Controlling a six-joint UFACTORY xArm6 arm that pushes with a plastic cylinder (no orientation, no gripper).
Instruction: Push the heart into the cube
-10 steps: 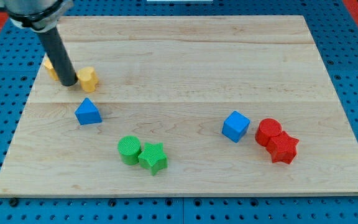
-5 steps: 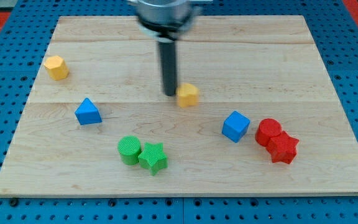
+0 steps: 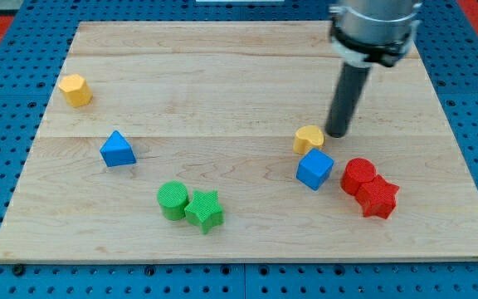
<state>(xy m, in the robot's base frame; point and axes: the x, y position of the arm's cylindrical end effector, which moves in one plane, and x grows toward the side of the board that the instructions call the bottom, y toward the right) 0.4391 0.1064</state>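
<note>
The yellow heart (image 3: 309,138) lies right of the board's middle, touching the top edge of the blue cube (image 3: 314,169). My tip (image 3: 337,133) rests on the board just to the right of the heart, close to it and above the cube's right corner. The dark rod rises from the tip toward the view's top right.
A yellow hexagon-like block (image 3: 75,89) sits at the left. A blue triangle block (image 3: 117,149) lies below it. A green cylinder (image 3: 172,200) and green star (image 3: 205,210) touch at the bottom middle. A red cylinder (image 3: 358,176) and red star (image 3: 378,198) sit right of the cube.
The heart has slid from the left side across the board to the right, ending against the blue cube. My tip went with it and now stands on the heart's right side.
</note>
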